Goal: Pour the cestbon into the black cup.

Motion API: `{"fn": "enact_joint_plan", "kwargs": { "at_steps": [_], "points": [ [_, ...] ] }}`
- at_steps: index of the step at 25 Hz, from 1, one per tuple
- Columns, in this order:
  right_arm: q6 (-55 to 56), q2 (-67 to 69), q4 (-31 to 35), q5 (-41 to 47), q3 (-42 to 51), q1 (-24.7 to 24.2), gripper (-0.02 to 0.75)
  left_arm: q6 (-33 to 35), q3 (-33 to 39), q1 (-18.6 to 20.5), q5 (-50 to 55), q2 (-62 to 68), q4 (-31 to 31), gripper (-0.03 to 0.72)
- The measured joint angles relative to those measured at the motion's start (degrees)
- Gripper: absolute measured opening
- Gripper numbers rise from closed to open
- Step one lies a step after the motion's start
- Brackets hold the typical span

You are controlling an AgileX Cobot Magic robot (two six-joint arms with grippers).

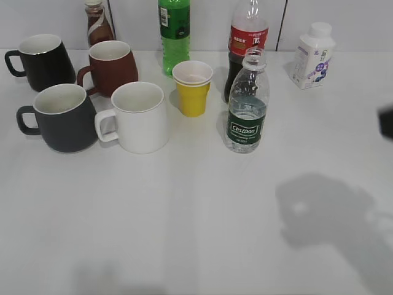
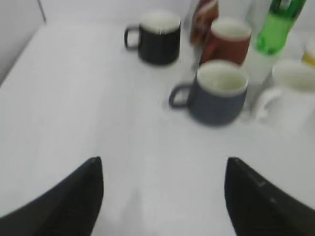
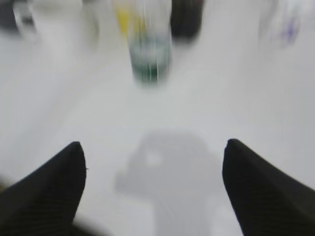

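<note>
The water bottle [image 1: 246, 107] stands upright right of centre on the white tabletop [image 1: 196, 221], cap off by the look of it, with a red-labelled cola bottle [image 1: 245, 43] just behind and a yellow paper cup [image 1: 193, 88] near its left. Over on the far left sits the charcoal mug [image 1: 61, 117], empty, handle out left, a white mug [image 1: 138, 117] just beside it. The right tool [image 3: 152, 189] hangs released, jaws wide, bottle dead ahead and well apart. The left tool [image 2: 162, 196] is spread wide too, gripping nothing, facing the charcoal mug [image 2: 219, 93]. Best play, I reckon: right tool squares up low on the label, clamps below the shoulder, lifts straight to keep clear of the cola bottle, then carries across and tips slowly. The right wrist view is badly smeared, so the bottle [image 3: 147, 54] is only a green-banded blur; in the exterior view neither tool is clearly in view, only a dark sliver at the right edge and a shadow on the tabletop
</note>
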Motion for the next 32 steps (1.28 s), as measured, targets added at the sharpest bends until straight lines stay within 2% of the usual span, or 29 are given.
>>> {"fn": "enact_joint_plan", "kwargs": {
  "at_steps": [5, 8, 11, 19, 28, 32],
  "points": [
    [-1.46, -8.8, 3.76, 22.79, 2.23, 0.55, 0.645, 3.25, -0.04, -0.06, 16.81, -8.26, -2.78, 0.585],
    [-1.57, -15.28, 3.93, 27.34, 5.54, 0.55, 0.638, 4.3, 0.03, -0.06, 21.92, -11.24, -3.66, 0.585],
    [-1.7, -21.44, 3.93, 27.93, 10.46, 0.55, 0.627, 4.59, 0.03, -0.06, 22.51, -11.79, -4.01, 0.585],
    [-1.75, -28.56, 3.21, 24.68, 12.76, 0.55, 0.592, 4.81, 2.47, -0.06, 15.97, -11.81, -5.58, 0.579],
    [-1.76, -28.66, 3.21, 24.56, 12.8, 0.55, 0.576, 4.81, 2.49, -0.06, 15.83, -11.81, -5.58, 0.494],
    [-1.76, -29.08, 3.38, 24.56, 12.87, -3.34, 0.575, 4.81, 2.54, 1.1, 15.72, -11.81, -5.63, 0.46]
  ]
}}
